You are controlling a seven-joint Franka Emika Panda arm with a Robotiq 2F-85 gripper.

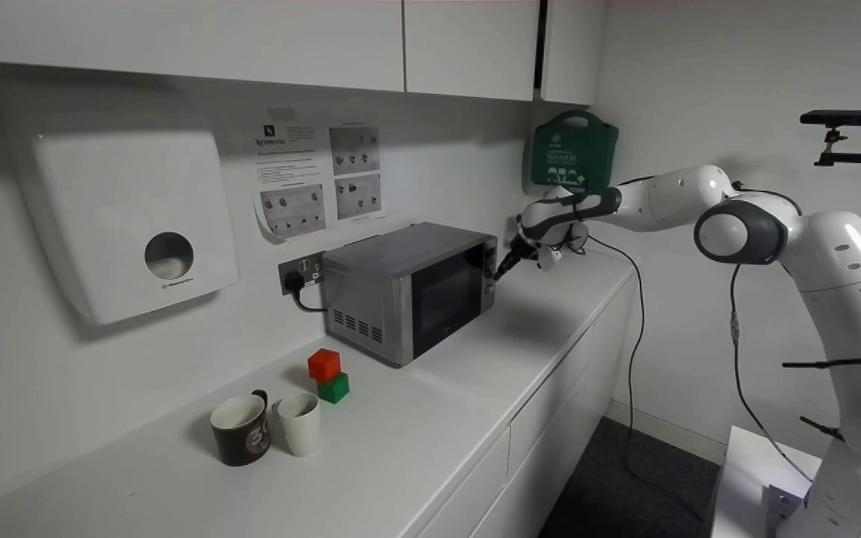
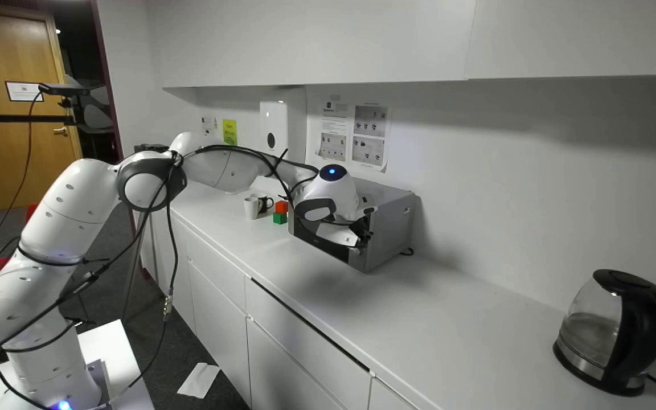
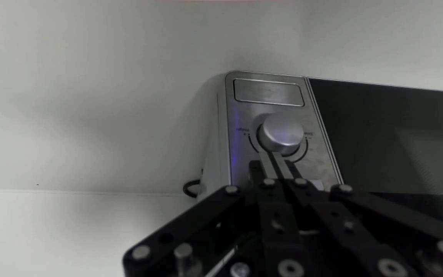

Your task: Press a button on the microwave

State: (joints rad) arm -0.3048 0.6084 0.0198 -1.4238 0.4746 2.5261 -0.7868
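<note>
The grey-silver microwave stands on the counter against the wall; its side also shows in an exterior view. In the wrist view its control strip shows upside-down lettering, a round silver knob and a flat rectangular button. The dark window lies to the right there. My gripper is shut and empty, its fingertips together over the strip at the knob's lower edge. I cannot tell if they touch it. In an exterior view the gripper points at the control end. The strip under the fingers is hidden.
A black mug, a white cup and a red block on a green block stand beyond the microwave's far end. A kettle stands on the counter. A green first-aid box and wall cupboards hang above.
</note>
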